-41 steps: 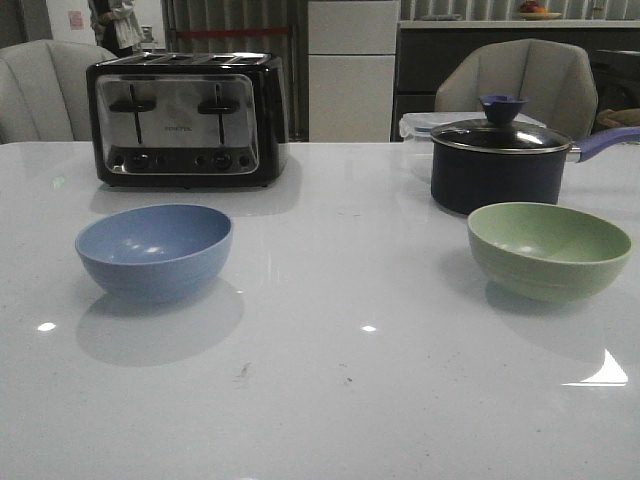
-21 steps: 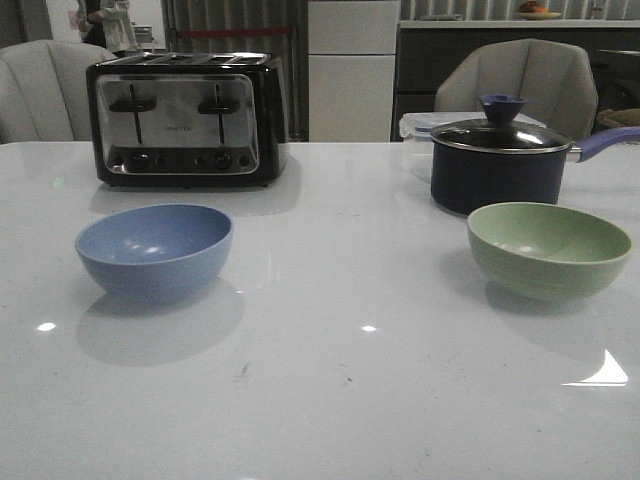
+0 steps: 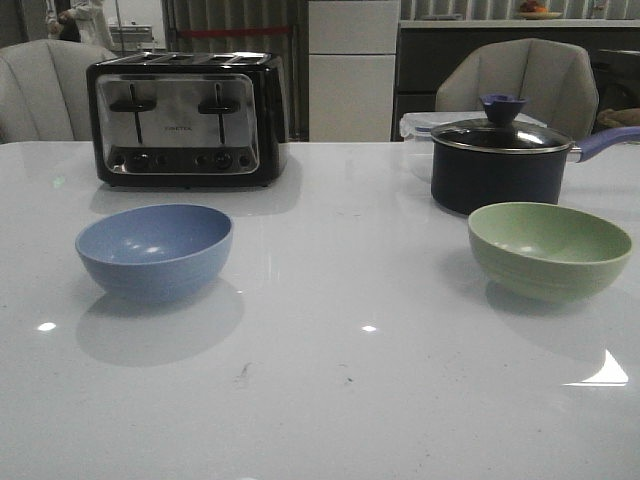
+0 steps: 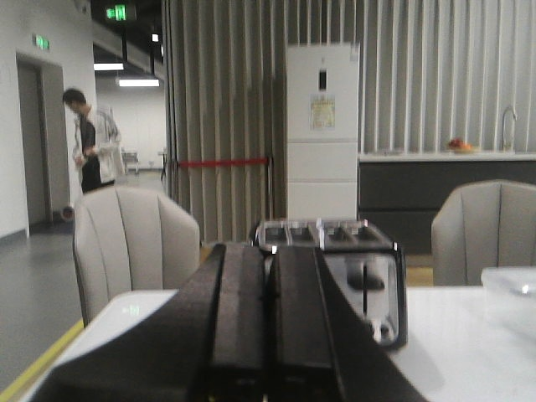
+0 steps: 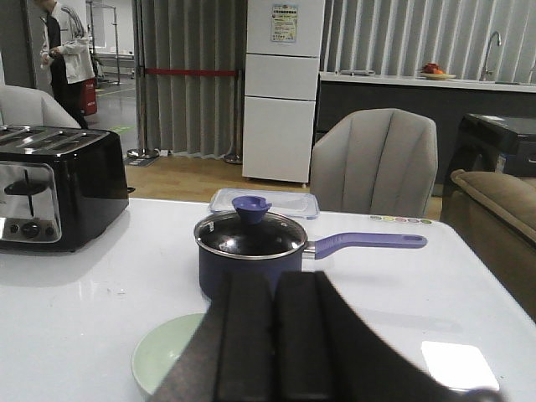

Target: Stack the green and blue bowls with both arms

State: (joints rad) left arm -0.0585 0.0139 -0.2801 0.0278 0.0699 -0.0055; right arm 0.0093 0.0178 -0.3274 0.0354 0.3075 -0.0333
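The dusty blue bowl (image 3: pixel 154 250) stands upright on the white table at the left in the front view. The pale green bowl (image 3: pixel 549 249) stands at the right, apart from it; part of it shows in the right wrist view (image 5: pixel 167 362), just beyond the fingers. Neither arm shows in the front view. My left gripper (image 4: pixel 268 251) is shut and empty, raised above the table and pointing at the toaster. My right gripper (image 5: pixel 275 280) is shut and empty, above the near side of the green bowl. The blue bowl is hidden in both wrist views.
A black and chrome toaster (image 3: pixel 187 118) stands at the back left. A dark blue lidded saucepan (image 3: pixel 500 160) with a purple handle stands just behind the green bowl, with a clear plastic container (image 5: pixel 264 202) behind it. Grey chairs stand beyond the table's far edge.
The bowls and the table things have not moved. Only a person in the far background has shifted left.
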